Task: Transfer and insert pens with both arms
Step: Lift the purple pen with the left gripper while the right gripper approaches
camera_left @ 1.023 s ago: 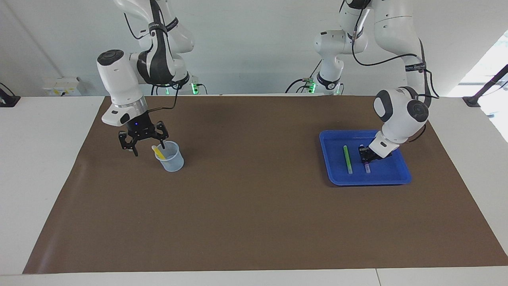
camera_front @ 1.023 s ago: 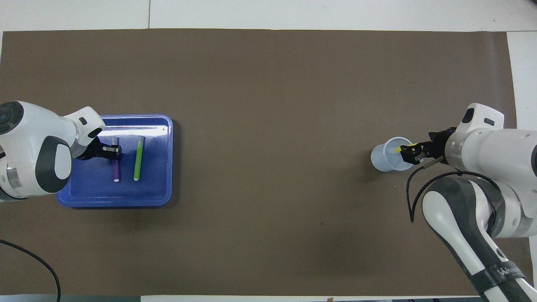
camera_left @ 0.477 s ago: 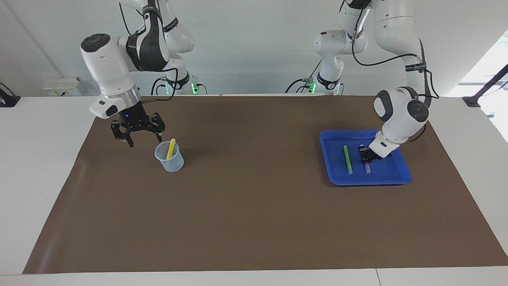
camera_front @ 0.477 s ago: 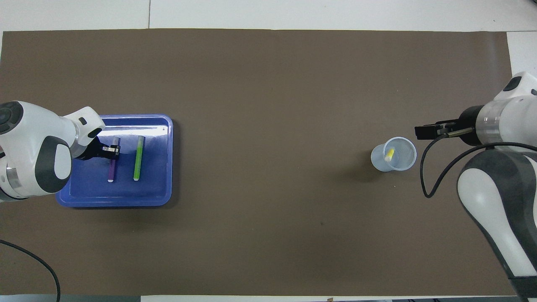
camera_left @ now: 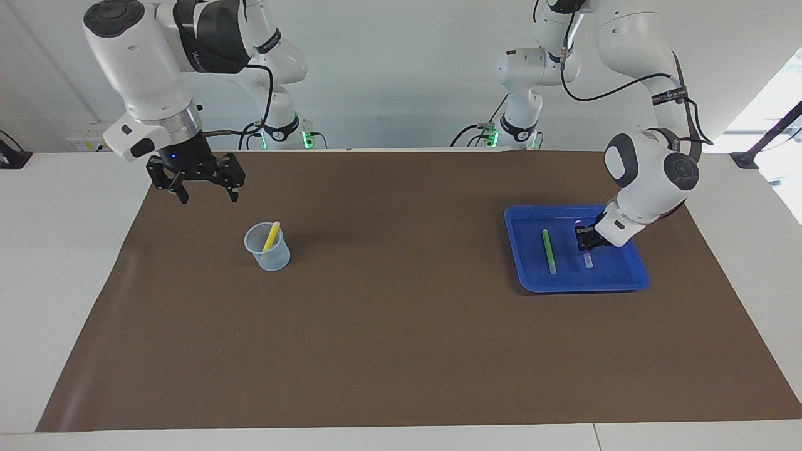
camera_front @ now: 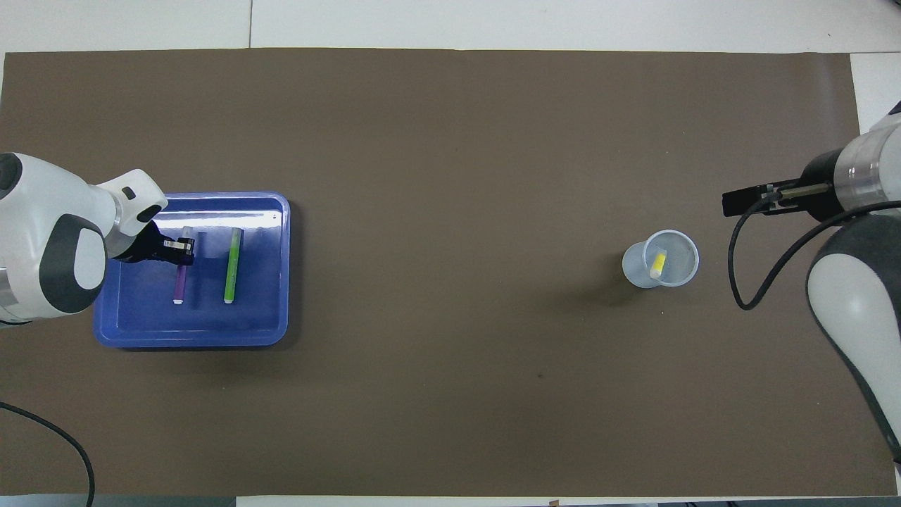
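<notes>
A: What is the left arm doing?

B: It is bending steeply down over the blue tray, which is lying at the left arm's end of the worktop. The left pincer is clamping the purple pen near its upper end, with the pen's pale tip pointing to six o'clock in the facing view. The green pen is lying flat in the tray just beside it.

A: And compared with a second ago?

B: The purple pen is now hanging lifted off the tray floor, and the left wrist is sitting a little higher; the grip is staying closed.

A: The right arm?

B: Its wrist is pointing straight down, and the right pincer is hovering with its fingers spread wide and empty over the brown mat, at about ten o'clock from the clear cup in the facing view. A second ago it was right at the cup's rim; it has been rising and pulling away toward the right arm's end.

A: The yellow pen?

B: The yellow pen is leaning inside the cup.
</notes>
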Robot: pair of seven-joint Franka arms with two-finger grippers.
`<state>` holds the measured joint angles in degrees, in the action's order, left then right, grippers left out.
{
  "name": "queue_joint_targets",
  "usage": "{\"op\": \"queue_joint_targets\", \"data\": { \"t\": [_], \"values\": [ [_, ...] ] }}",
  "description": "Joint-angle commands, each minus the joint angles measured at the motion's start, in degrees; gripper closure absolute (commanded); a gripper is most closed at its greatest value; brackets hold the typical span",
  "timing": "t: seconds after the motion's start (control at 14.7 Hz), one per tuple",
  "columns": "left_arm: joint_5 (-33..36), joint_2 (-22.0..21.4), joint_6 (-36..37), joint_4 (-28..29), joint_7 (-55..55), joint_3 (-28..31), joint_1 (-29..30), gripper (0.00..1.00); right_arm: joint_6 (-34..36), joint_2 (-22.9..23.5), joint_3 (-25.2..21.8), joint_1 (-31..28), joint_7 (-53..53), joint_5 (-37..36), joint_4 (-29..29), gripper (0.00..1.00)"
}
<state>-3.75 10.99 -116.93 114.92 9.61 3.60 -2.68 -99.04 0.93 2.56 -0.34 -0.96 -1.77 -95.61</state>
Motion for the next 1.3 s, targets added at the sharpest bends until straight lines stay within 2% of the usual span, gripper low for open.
{"op": "queue_joint_targets", "data": {
  "t": [0.0,0.14,0.27,0.48,0.75,1.02,1.23],
  "values": [
    [0.5,-0.4,7.7,-5.1,-3.4,-0.3,-0.2,1.0,3.0,0.4,0.4,-0.1,-1.5,-1.5,1.4,0.0],
    [-0.1,-0.9,12.8,-8.3,-7.6,-0.5,-0.6,1.0,3.6,-1.4,1.1,-0.1,-2.5,-1.4,0.0,0.0],
    [-3.9,-1.7,18.1,-12.0,-13.6,-1.0,-0.7,1.0,3.6,-3.3,1.2,-0.1,-2.6,-1.4,-2.1,0.0],
    [-5.8,-2.5,23.7,-15.9,-24.2,-2.0,-3.9,1.0,3.6,-4.4,1.2,-0.1,-2.4,-1.4,-3.4,0.0],
    [-16.0,-7.2,25.7,-15.8,-42.0,-2.5,-6.3,1.0,2.9,-4.0,1.2,-0.1,-2.4,-1.3,-2.7,0.0],
    [-30.1,-10.8,25.9,-14.8,-61.8,-2.6,-6.5,1.0,3.8,-3.7,1.1,0.5,-2.5,-1.0,-1.4,0.0],
    [-39.5,-12.1,25.5,-14.4,-74.1,-3.2,-6.5,1.0,4.1,-4.4,1.2,0.9,-2.5,0.5,-1.5,0.0]
  ]
}}
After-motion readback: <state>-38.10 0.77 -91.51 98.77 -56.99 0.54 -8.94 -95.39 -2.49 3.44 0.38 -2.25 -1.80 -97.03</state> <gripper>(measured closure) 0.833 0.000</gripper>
